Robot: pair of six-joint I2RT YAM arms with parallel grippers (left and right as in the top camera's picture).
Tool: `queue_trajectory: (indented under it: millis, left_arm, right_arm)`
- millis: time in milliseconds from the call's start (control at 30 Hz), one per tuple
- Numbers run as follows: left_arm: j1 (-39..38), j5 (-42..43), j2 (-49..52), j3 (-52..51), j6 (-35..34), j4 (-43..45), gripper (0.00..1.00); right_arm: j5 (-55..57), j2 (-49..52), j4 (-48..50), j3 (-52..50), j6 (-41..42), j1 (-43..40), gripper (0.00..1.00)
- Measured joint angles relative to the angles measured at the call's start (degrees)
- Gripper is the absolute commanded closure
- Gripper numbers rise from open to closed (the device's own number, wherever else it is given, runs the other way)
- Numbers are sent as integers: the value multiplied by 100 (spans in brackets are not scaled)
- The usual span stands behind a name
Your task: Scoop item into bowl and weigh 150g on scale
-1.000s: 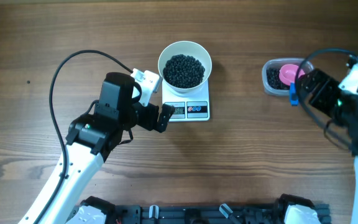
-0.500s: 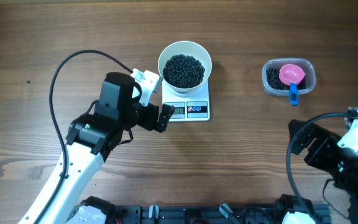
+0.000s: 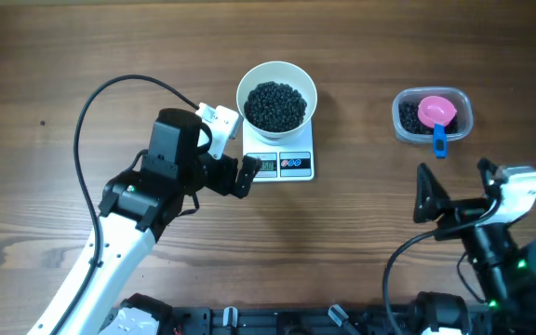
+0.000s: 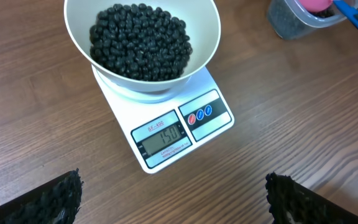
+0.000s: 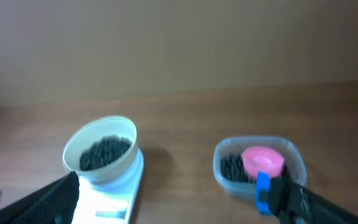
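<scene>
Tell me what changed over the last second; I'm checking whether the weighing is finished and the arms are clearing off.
The right gripper drew back from over the clear container toward the near edge of the table, jaws open and empty. Nothing was grasped or released. Unmoved: the left gripper, jaws open beside the scale, the bowl of beans on it, and the pink scoop in the container.

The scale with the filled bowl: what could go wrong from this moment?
1. The open left gripper sits close beside the scale, whose display shows 150; a careless move could nudge it and change the reading.
2. The bowl holds many black beans; a bump may spill some.
</scene>
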Motion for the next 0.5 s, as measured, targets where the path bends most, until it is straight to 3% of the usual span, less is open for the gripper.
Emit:
queue_trajectory:
  millis: [233,500]
  left_arm:
    - [0,0,2,0,0,13,0]
    - [0,0,2,0,0,9,0]
  right_arm:
    - [26,-1875,1952,-2352,-46,7,0]
    - [92,-1965,4275,-4190,-564,538,0]
